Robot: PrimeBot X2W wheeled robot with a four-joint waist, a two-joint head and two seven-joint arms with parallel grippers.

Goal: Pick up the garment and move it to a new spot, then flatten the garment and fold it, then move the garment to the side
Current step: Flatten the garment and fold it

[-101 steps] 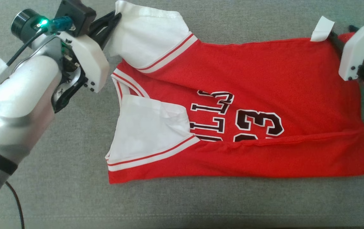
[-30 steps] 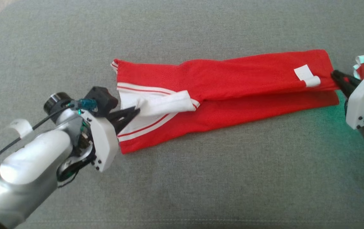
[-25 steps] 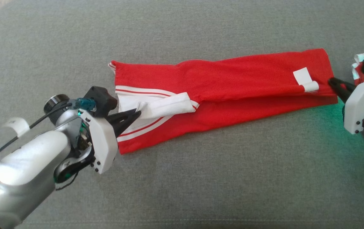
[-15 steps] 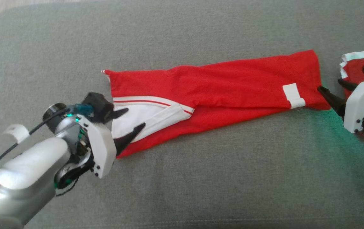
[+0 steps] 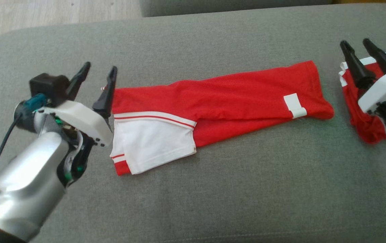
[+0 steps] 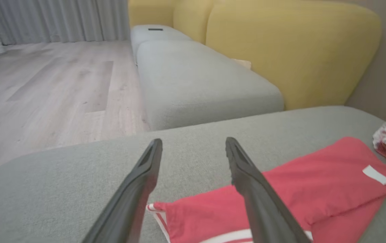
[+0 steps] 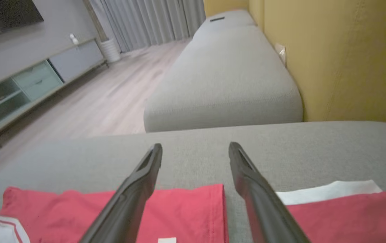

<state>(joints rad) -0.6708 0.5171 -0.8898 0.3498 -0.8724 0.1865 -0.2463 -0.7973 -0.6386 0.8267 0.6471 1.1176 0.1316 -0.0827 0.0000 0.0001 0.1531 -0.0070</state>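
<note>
Left gripper (image 5: 100,66) and right gripper (image 5: 354,42) open, empty, near garment (image 5: 240,94) ends. Risk: pinching top layer only, spilling the fold.

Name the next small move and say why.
Probably lower the open left gripper onto the jersey at its white-sleeve end and grip: it lies as a long folded strip, the right gripper is open too, so a crosswise fold seems due.

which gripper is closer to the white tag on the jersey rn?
Right. The right gripper, jaws open, sits just past the hem end where the white tag is; the left gripper, jaws open, is at the opposite, sleeve end of the jersey.
</note>
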